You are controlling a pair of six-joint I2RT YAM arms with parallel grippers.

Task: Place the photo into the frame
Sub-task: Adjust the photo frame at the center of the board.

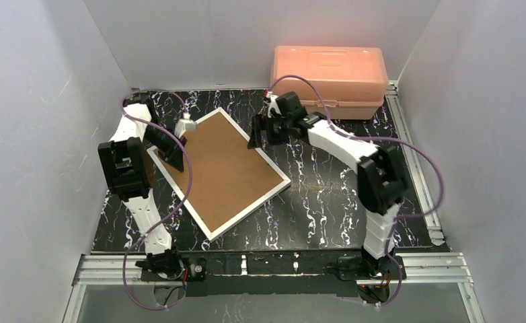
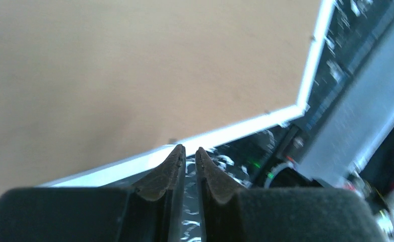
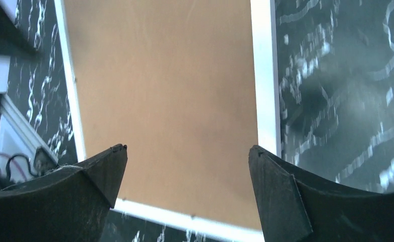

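The left gripper (image 2: pixel 190 151), its fingers parted by a thin slit and pinching nothing, sits at the left edge of the frame (image 1: pixel 228 176). The right gripper (image 3: pixel 187 151) gapes wide over its far right edge. The frame lies brown back up, left of centre on the marbled table (image 1: pixel 334 195), and the photo, if beneath, is hidden.

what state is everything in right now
frame, lying flat on the table, brown back facing up
photo, not visible in any view
pink box, lid shut, at the table's far right
left end effector, barely open, empty, at the frame's edge
right end effector, wide open, empty, above the frame
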